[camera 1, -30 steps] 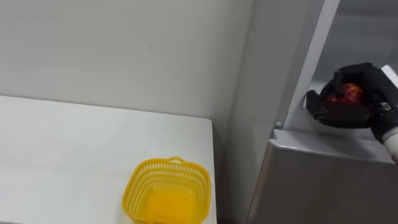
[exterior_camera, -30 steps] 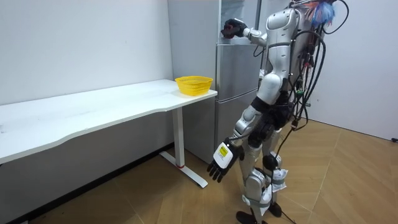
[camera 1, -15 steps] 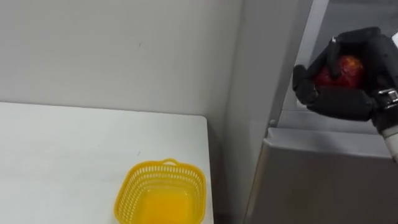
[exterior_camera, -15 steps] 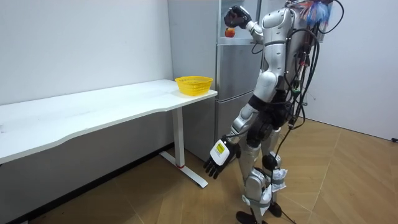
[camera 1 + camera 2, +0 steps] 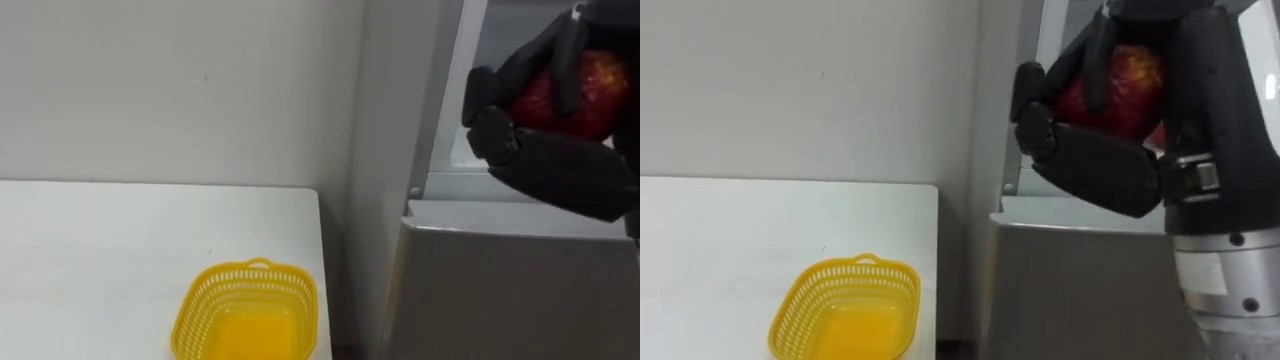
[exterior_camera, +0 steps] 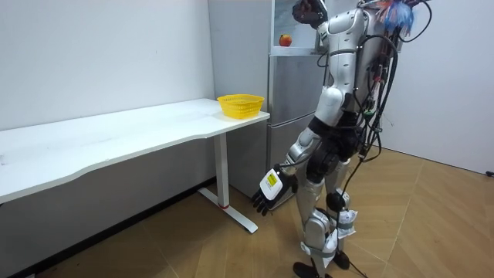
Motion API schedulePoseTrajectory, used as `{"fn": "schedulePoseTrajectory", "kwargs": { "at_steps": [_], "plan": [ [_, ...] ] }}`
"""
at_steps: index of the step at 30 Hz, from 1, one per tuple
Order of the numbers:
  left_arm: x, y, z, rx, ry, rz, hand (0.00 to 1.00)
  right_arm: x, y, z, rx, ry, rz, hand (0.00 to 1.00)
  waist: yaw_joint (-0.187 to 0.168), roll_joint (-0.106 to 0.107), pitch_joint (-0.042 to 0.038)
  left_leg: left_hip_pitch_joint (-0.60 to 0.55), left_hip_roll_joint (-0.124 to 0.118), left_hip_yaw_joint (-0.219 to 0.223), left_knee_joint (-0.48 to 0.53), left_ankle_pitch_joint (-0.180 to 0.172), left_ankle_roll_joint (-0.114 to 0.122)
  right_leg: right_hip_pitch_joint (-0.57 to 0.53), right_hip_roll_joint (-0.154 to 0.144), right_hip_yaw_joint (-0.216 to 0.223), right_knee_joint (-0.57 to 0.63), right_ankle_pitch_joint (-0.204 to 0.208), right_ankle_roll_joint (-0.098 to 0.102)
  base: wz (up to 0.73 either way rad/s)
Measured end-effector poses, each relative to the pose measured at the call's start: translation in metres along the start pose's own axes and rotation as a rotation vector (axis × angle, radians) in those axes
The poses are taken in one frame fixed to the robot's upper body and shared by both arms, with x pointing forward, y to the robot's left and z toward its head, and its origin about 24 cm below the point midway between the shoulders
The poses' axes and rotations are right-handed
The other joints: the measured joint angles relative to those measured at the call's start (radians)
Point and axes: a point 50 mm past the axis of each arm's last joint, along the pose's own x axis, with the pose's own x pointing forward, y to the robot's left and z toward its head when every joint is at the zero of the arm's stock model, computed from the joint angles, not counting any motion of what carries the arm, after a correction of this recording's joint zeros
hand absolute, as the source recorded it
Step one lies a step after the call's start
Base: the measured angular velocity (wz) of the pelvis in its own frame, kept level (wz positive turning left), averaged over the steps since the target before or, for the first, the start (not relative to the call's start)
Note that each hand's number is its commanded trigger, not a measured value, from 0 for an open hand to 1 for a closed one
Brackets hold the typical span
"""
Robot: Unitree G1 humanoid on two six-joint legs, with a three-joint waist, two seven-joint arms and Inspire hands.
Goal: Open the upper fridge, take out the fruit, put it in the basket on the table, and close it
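Retrieval is mid-step: the right hand (image 5: 1100, 170) grips a red fruit (image 5: 1130, 85) in curled fingers at one o'clock, beside the open upper fridge (image 5: 390, 150). The left hand (image 6: 265, 197) hangs relaxed. Next, likely, a steady carry to the yellow basket (image 5: 245, 320) at seven o'clock.

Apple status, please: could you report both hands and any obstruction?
Right hand shut on apple, up by the fridge. Left hand open, hanging low. Way to yellow basket looks unobstructed.
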Motion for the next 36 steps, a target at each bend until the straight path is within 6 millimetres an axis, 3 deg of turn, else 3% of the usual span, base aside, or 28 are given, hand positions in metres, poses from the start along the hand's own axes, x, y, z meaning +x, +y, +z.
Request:
{"fn": "schedulePoseTrajectory", "kwargs": {
  "at_steps": [5, 11, 15, 23, 25, 27, 30, 36],
  "plan": [
    [0.0, -0.005, 0.001, 0.025, -0.011, -0.024, 0.0, -0.007, 0.024, 0.001, 0.013, 0.01, 0.106, 1.0, 0.023, -0.001, -0.0006, -0.005, 0.002, 0.003, 0.001, 0.0, 0.0, -0.005, 0.002, 0.009, -0.001, 0.005, 0.0, -0.02],
    [-0.001, -0.005, -0.003, 0.026, 0.006, -0.054, 0.0, 0.003, 0.027, 0.009, 0.0, -0.054, 0.145, 1.0, 0.035, -0.007, -0.0039, -0.008, 0.001, -0.008, 0.001, 0.0, 0.0, -0.004, 0.0, 0.0, -0.001, 0.005, 0.0, 0.06],
    [0.0, -0.003, -0.003, 0.034, 0.005, -0.063, 0.0, 0.009, 0.034, 0.02, -0.054, -0.123, 0.208, 1.0, 0.053, -0.028, -0.0079, -0.016, 0.001, -0.016, 0.001, 0.001, -0.001, -0.009, 0.0, -0.013, -0.001, 0.005, 0.0, 0.04],
    [0.002, 0.005, 0.0, 0.07, 0.001, -0.079, 0.0, 0.016, 0.05, 0.024, -0.042, -0.167, 0.299, 1.0, 0.087, -0.066, 0.0063, -0.035, -0.004, -0.061, 0.016, 0.001, -0.001, -0.002, -0.006, -0.063, -0.001, 0.005, 0.001, 0.17],
    [0.002, 0.004, 0.0, 0.08, 0.005, -0.083, 0.0, 0.014, 0.056, 0.015, -0.051, -0.135, 0.329, 1.0, 0.106, -0.069, 0.0087, -0.037, -0.004, -0.061, 0.018, 0.0, 0.0, -0.002, -0.006, -0.063, -0.001, 0.005, 0.001, 0.05],
    [0.003, 0.005, 0.001, 0.096, 0.007, -0.085, 0.0, 0.011, 0.069, -0.006, -0.087, -0.056, 0.391, 1.0, 0.125, -0.079, 0.0159, -0.039, -0.006, -0.065, 0.019, 0.001, 0.001, -0.003, -0.006, -0.064, -0.001, 0.005, 0.002, 0.0],
    [0.005, 0.003, 0.001, 0.129, 0.028, -0.095, 0.0, 0.004, 0.08, -0.034, -0.147, 0.065, 0.455, 1.0, 0.155, -0.084, 0.0173, -0.043, -0.007, -0.069, 0.022, 0.001, 0.001, -0.004, -0.008, -0.065, -0.001, 0.005, 0.002, 0.01],
    [0.006, 0.001, 0.003, 0.192, 0.04, -0.123, 0.0, -0.006, 0.09, -0.063, -0.186, 0.188, 0.512, 1.0, 0.184, -0.083, 0.0183, -0.06, -0.009, -0.093, 0.034, 0.001, 0.002, -0.006, -0.01, -0.095, -0.001, 0.004, 0.002, 0.14]
  ]
}}
